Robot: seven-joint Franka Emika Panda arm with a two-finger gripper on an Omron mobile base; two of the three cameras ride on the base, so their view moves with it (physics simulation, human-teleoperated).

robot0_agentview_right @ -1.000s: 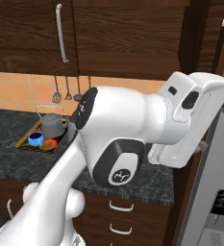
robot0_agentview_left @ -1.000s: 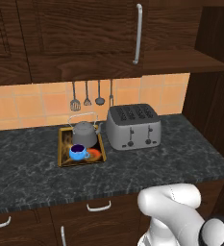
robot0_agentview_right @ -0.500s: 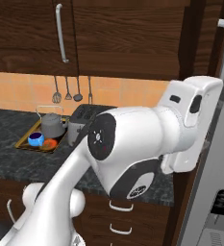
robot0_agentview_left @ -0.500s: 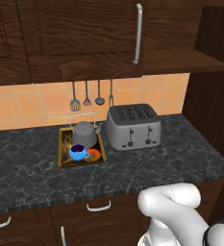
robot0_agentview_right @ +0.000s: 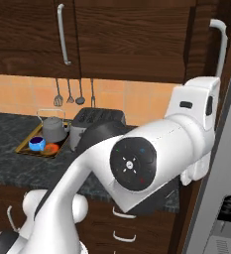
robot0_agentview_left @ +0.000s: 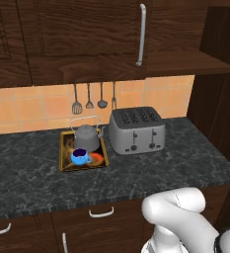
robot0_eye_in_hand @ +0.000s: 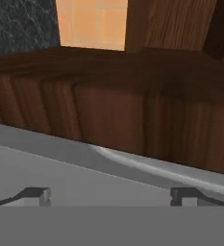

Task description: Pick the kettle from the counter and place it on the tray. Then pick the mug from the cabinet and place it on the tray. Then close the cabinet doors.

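The grey kettle (robot0_agentview_left: 87, 137) (robot0_agentview_right: 53, 128) stands at the back of the gold-rimmed tray (robot0_agentview_left: 63, 158) (robot0_agentview_right: 27, 144) on the dark counter (robot0_agentview_left: 32, 183). In front of the kettle, the blue mug (robot0_agentview_left: 79, 157) (robot0_agentview_right: 36, 144) sits on the same tray. The left cabinet door (robot0_agentview_left: 87, 34) is shut, with its bar handle (robot0_agentview_left: 142, 34) (robot0_agentview_right: 62, 32) upright. To its right the cabinet's plank shelf (robot0_agentview_left: 185, 62) lies bare. My arm's white wrist (robot0_agentview_right: 196, 124) is raised beside the right door's handle (robot0_agentview_right: 218, 44). My gripper (robot0_eye_in_hand: 111, 196) is open and holds nothing. Dark wood (robot0_eye_in_hand: 132, 120) and a silver bar (robot0_eye_in_hand: 147, 166) lie close before it.
A silver toaster (robot0_agentview_left: 136, 131) (robot0_agentview_right: 94, 119) stands on the counter right of the tray. Utensils (robot0_agentview_left: 89, 99) hang on the tiled wall above it. A grey fridge front (robot0_agentview_right: 228, 188) rises at the far right. Drawers with curved pulls (robot0_agentview_left: 101, 212) run below the counter.
My arm's elbow has swung lower and nearer the right camera, and the wrist has dropped a little beside the right door handle. Kettle, mug and tray have not moved.
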